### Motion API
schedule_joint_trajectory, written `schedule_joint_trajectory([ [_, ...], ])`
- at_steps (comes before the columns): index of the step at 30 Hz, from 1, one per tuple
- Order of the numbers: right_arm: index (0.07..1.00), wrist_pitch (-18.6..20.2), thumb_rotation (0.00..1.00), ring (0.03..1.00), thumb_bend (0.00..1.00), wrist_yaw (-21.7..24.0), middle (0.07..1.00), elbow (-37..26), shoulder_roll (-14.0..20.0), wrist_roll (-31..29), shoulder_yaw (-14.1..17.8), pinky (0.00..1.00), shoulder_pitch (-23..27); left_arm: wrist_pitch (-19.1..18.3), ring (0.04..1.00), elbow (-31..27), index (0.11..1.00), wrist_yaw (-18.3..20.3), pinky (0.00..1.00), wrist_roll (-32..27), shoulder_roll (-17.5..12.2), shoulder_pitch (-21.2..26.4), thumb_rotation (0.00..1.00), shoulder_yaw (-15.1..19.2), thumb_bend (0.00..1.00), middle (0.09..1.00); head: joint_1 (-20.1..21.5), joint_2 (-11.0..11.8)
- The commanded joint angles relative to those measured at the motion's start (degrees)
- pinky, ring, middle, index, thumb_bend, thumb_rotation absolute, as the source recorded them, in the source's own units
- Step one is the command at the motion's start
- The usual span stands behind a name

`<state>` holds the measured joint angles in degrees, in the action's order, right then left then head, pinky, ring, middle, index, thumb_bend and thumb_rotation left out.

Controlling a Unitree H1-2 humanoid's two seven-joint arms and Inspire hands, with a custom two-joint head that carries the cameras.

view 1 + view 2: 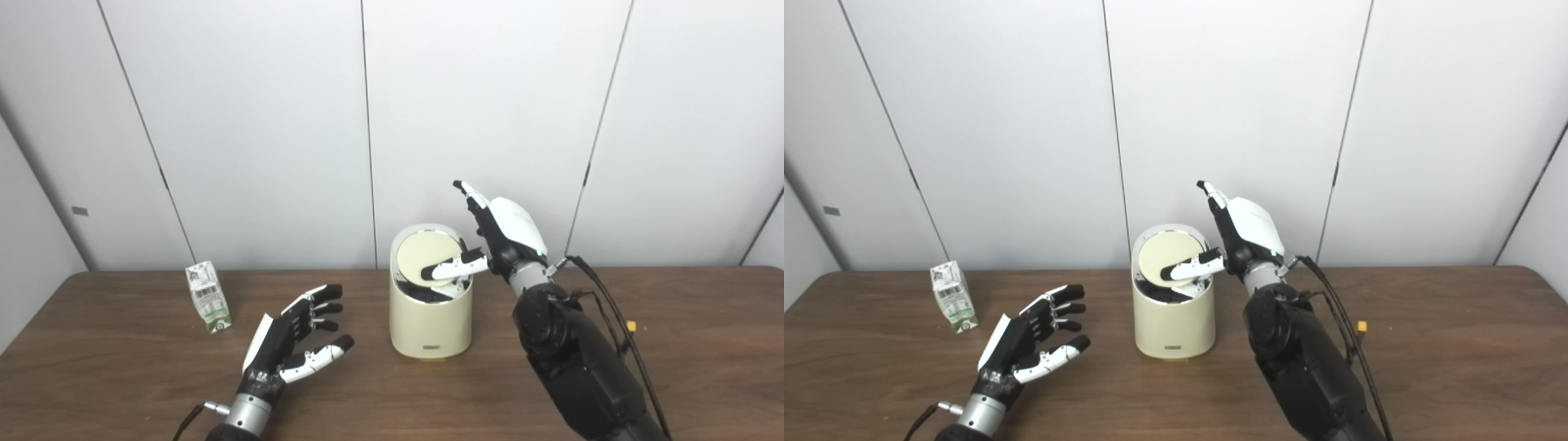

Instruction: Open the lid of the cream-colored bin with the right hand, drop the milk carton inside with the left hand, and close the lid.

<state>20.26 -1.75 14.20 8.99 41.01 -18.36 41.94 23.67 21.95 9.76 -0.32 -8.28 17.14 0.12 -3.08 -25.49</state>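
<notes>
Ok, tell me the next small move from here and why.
Probably push the lid open with the right hand. The right hand has a digit on the lid, which is still shut on the cream-colored bin, while the left hand is open and apart from the upright carton.

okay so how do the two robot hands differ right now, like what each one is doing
The left robot hand hovers low over the brown wooden table, open and empty, fingers spread; the right robot hand is raised beside the cream-colored cylindrical bin. The left robot hand touches nothing, apart from the small white and green milk carton; the right robot hand has its thumb against the closed round lid. Both are black and white.
</notes>
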Motion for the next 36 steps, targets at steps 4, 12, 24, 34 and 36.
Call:
schedule_joint_trajectory([
  [4,0.932,3.48,0.2,0.871,0.9,1.28,0.95,-0.01,2.27,6.97,-3.53,0.71,1.66,-0.78,0.784,2.12,0.84,-0.38,0.68,0.01,1.45,-5.22,0.24,-1.01,0.67,0.837,-0.04,-0.52],
  [12,0.921,4.98,0.18,0.895,0.9,4.41,0.968,0.37,3.51,8.64,-5.43,0.76,1.59,-1.11,0.785,1.77,0.839,-0.23,0.67,-0.14,1.35,-5.29,0.24,-1.18,0.67,0.837,-0.02,-0.92],
  [24,0.915,6.35,0.24,0.915,0.86,10.41,0.954,-6.95,0.19,-11.32,9.04,0.76,0.61,-0.76,0.777,2.77,0.84,-0.4,0.67,0.39,1.25,-4.77,0.24,-1.48,0.67,0.833,0.16,-0.99],
  [34,0.922,1.58,0.25,0.891,0.73,11.23,0.927,-10.87,0.61,-19.9,16.2,0.74,-3.48,-0.79,0.777,3.53,0.835,-0.21,0.66,0.34,1.07,-4.39,0.26,-1.58,0.69,0.833,0.19,-0.9],
  [36,0.925,-1.84,0.23,0.897,0.7,10.05,0.933,-10.57,0.81,-21.89,16.95,0.73,-5.1,-0.61,0.775,3.64,0.834,-0.21,0.66,0.38,1.0,-4.32,0.26,-1.61,0.69,0.832,0.21,-0.92],
])
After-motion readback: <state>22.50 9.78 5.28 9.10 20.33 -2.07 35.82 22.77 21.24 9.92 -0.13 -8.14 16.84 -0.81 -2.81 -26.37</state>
